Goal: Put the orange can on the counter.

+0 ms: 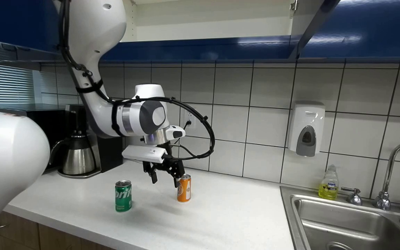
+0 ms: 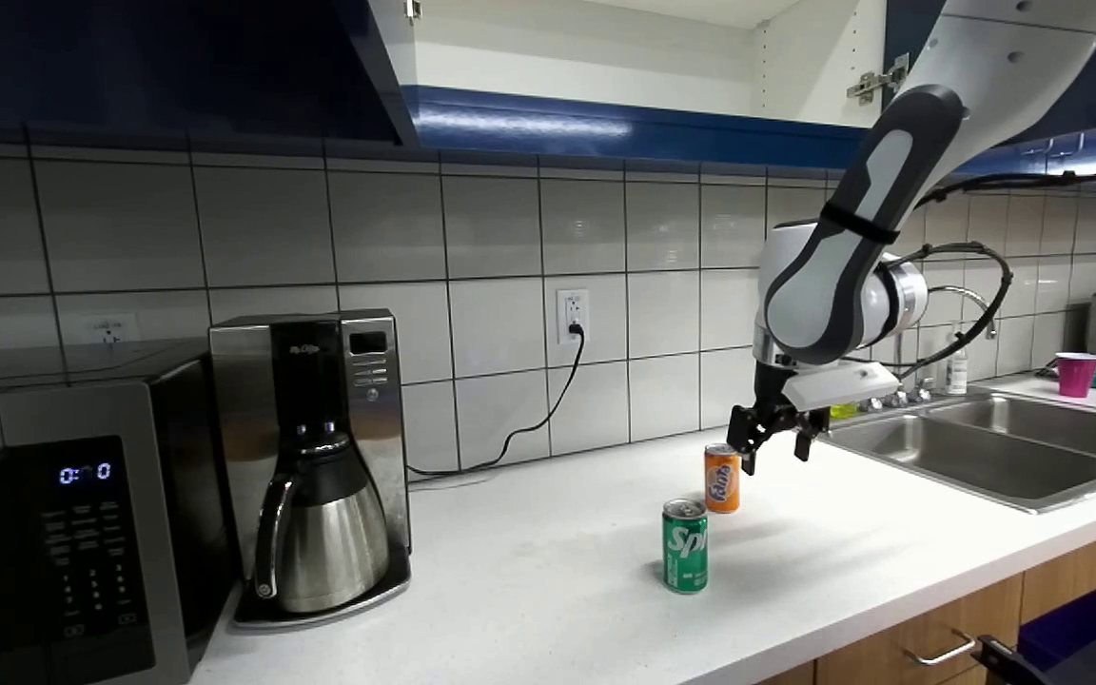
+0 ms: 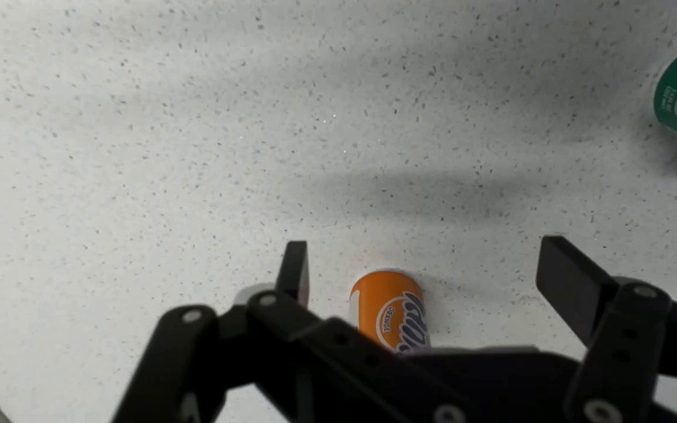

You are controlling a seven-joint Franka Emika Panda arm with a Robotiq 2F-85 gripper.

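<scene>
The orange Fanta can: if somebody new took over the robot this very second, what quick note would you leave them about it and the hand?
Hand: open, holding nothing, hanging above the counter close to the orange can.
Orange Fanta can: upright on the counter. The green Sprite can also stands there, apart from it; it is not part of the job.
Done: the orange can is on the counter, free of any grip.
Left: probably nothing but drawing the hand away, gently, since it looks near enough to knock the can.
</scene>
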